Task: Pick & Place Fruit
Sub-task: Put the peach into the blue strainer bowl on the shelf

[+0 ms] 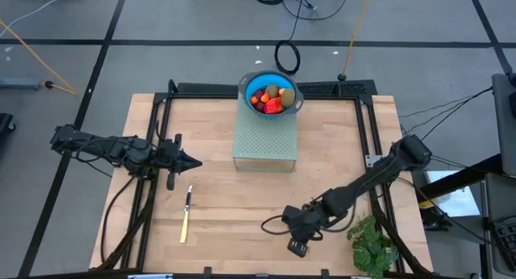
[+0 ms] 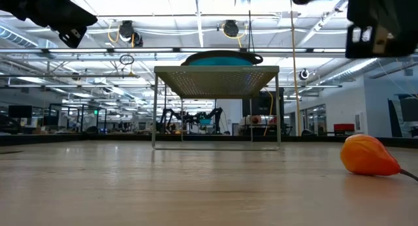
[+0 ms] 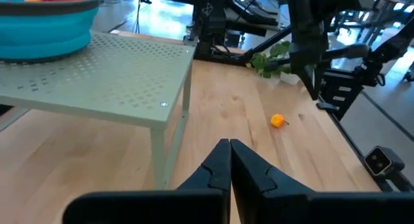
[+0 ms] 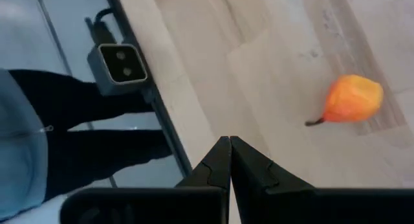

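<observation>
A small orange fruit (image 2: 369,155) with a short stem lies alone on the wooden table near its front edge, right of centre; it also shows in both wrist views (image 3: 277,120) (image 4: 352,98). More fruit, red, orange and brownish-olive, fills a blue bowl (image 1: 270,93) standing on a pale green perforated stand (image 1: 264,138) at the far middle. My right gripper (image 4: 229,143) hangs shut above the table near the front edge (image 1: 297,245), tipped downward, with the orange fruit off to one side of its tips. My left gripper (image 1: 196,160) is shut and held above the table's left half.
A yellow-handled knife (image 1: 186,214) lies on the table's left front part. A leafy green plant (image 1: 371,245) sits at the front right corner. A small camera (image 4: 119,62) is mounted just off the table's front edge. Bare wood lies between the stand and the orange fruit.
</observation>
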